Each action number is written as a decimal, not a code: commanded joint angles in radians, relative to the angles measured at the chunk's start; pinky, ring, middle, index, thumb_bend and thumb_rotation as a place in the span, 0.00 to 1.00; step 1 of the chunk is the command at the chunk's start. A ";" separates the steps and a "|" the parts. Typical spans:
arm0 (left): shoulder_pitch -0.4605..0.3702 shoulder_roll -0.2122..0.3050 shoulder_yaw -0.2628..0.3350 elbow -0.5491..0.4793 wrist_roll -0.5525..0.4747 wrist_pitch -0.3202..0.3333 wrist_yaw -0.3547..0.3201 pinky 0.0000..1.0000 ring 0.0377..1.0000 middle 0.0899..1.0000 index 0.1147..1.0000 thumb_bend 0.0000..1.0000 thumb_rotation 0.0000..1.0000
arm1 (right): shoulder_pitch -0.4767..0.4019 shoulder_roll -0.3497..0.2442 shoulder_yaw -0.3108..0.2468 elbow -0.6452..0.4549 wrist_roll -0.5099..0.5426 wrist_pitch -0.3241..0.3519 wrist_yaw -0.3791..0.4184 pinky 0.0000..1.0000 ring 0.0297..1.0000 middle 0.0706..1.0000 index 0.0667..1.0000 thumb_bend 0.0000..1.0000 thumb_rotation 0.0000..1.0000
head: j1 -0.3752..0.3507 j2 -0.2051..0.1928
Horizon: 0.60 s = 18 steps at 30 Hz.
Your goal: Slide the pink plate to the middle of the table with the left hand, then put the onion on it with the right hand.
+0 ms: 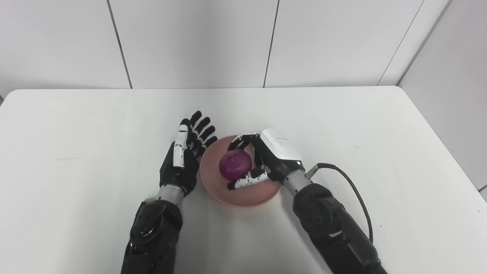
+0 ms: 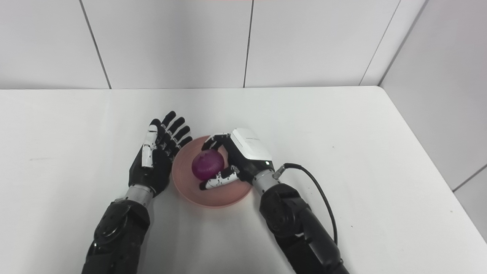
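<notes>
The white table (image 1: 76, 160) carries little: the pink plate (image 1: 236, 198) sits about midway between its left and right edges, nearer the front. The right hand (image 1: 266, 160) reaches over the plate, fingers curled round the purple onion (image 1: 235, 164), apparently to set it down. The left hand (image 1: 186, 156) rests against the plate's left rim, fingers spread and holding nothing, probably steadying it. Nothing blocks the way.

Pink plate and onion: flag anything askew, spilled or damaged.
Nothing stands out. The pink plate lies flat on the table, the onion sits whole over it inside the right hand, and the left hand is open beside the rim.
</notes>
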 commanded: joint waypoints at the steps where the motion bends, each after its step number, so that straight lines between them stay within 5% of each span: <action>1: -0.003 -0.009 -0.003 0.006 0.010 0.001 0.005 0.87 0.90 0.92 0.91 0.44 1.00 | -0.029 -0.017 0.001 -0.048 -0.003 -0.036 0.018 0.65 0.67 0.71 0.76 0.98 0.45 | 0.001 -0.001; 5: -0.002 -0.012 0.000 0.001 0.005 0.005 0.007 0.87 0.90 0.92 0.90 0.44 1.00 | -0.028 -0.037 0.009 -0.066 -0.012 -0.040 0.057 0.86 0.86 0.88 0.90 1.00 0.56 | -0.002 -0.002; 18: -0.005 -0.011 0.004 0.008 -0.002 0.003 0.004 0.87 0.90 0.92 0.91 0.44 1.00 | 0.012 -0.037 -0.052 -0.129 0.072 -0.057 0.049 0.97 0.96 0.99 1.00 1.00 0.70 | -0.006 -0.006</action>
